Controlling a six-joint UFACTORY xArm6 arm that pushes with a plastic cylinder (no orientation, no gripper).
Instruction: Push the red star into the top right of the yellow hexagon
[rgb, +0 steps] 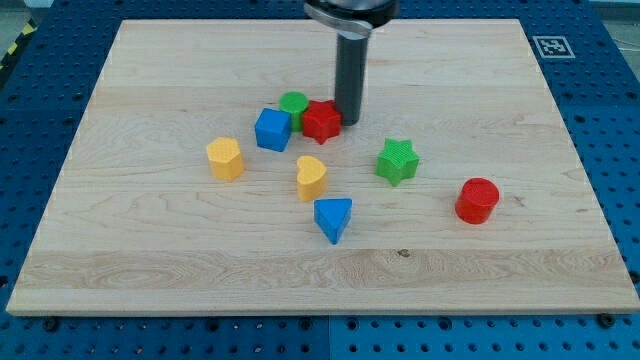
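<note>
Wooden board (150, 260) on blue pegboard (620, 150); my tip (349, 120), pincerless, touches red star (321, 121).

My tip (350, 121) touches the red star (321, 121), right of the yellow hexagon (225, 158).

Green block (293, 102) half hidden behind red star (321, 121), shape cylindrical; rod's top cut off.
</note>
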